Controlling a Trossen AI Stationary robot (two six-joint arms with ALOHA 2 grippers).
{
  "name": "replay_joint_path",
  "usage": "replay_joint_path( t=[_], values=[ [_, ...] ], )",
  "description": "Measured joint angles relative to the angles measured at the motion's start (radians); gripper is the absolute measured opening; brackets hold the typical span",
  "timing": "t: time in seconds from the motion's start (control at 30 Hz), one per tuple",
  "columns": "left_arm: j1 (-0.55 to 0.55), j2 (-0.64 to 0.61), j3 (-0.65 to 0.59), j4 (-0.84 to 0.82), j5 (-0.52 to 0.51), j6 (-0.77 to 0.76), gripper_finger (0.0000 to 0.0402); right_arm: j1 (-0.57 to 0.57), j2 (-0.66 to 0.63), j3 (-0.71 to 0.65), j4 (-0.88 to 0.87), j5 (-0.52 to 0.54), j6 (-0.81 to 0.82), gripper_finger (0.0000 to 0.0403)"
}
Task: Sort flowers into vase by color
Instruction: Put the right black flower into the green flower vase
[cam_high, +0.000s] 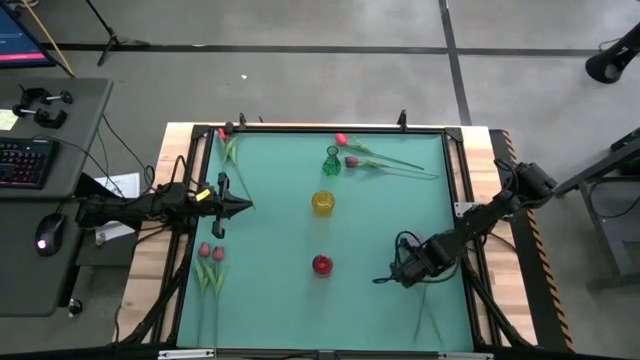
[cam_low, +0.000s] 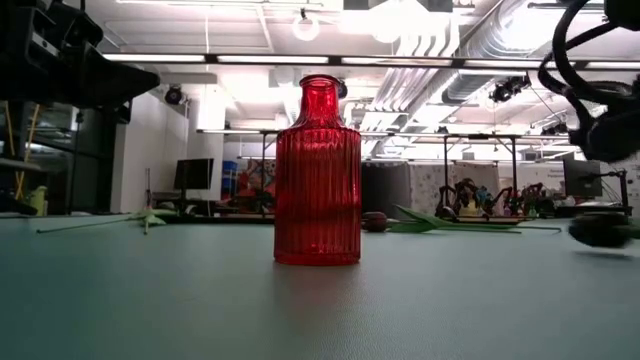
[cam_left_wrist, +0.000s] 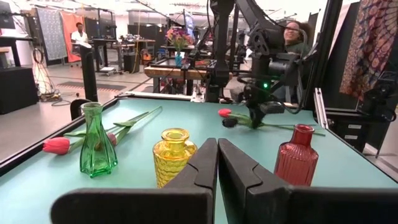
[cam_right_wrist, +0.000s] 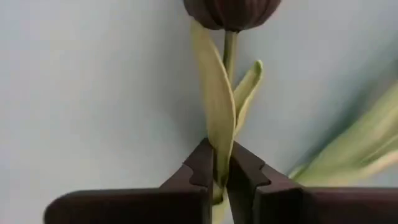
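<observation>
A: Scanning left to right. Left gripper waits at the left edge of the table, fingers together, nothing in them. Pink tulips lie just below it; another bud sits in the far-left corner.

B: Vases?

A: Down the middle, well apart: green vase, yellow vase, red vase. All look empty. Two more flowers lie just beside the green one, stems running right.

B: Right side?

A: Right gripper is low over the table right of the red vase, fingers nearly closed, pinching a dark tulip at stem and leaf just under the bud. Can't tell if it's off the table.

B: Handling?

A: Likely light and floppy: thin stem, soft leaves. A grip near the bud leaves a long tail that will probably swing. The leaf in the pinch may let it slip. I'd hold mid-stem and feed it tail-first; the vase necks look narrow.
</observation>
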Motion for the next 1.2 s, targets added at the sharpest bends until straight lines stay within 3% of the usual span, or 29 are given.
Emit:
replay_joint_path(
  t=[0.1, 0.23, 0.33, 0.43, 0.5, 0.53, 0.6, 0.7, 0.9, 1.2],
  values=[
    [0.000, 0.000, 0.000, 0.000, 0.000, 0.000, 0.0000, -0.002, -0.051, 0.125, -0.084, 0.157, -0.061, 0.0005],
    [0.000, 0.000, 0.000, 0.000, 0.000, 0.000, 0.0000, -0.014, -0.131, 0.254, -0.123, 0.518, -0.229, 0.0003],
    [0.000, 0.000, 0.000, 0.000, 0.000, 0.000, 0.0000, -0.061, -0.204, 0.310, -0.054, 0.787, -0.419, 0.0003],
    [0.000, 0.000, 0.000, 0.000, 0.000, 0.000, 0.0000, -0.158, -0.265, 0.318, 0.152, 0.930, -0.735, 0.0001],
    [0.000, 0.000, 0.000, 0.000, 0.000, 0.000, 0.0000, -0.267, -0.306, 0.303, 0.373, 0.904, -1.031, 0.0001],
    [0.000, 0.000, 0.000, 0.000, 0.000, 0.000, 0.0000, -0.332, -0.325, 0.292, 0.511, 0.835, -1.174, 0.0001],
    [0.000, 0.000, 0.000, 0.000, 0.000, 0.000, 0.0000, -0.472, -0.334, 0.276, 0.781, 0.600, -1.417, 0.0001],
    [0.000, 0.000, 0.000, 0.001, 0.000, 0.000, 0.0000, -0.662, -0.317, 0.281, 1.019, 0.381, -1.578, 0.0001],
    [0.000, 0.000, 0.000, 0.000, 0.000, 0.000, 0.0000, -0.900, -0.233, 0.315, 1.016, 0.308, -1.656, 0.0000],
    [0.000, 0.000, 0.000, 0.000, 0.000, 0.000, 0.0000, -0.956, -0.081, 0.391, 1.025, 0.271, -1.770, 0.0000]
  ],
)
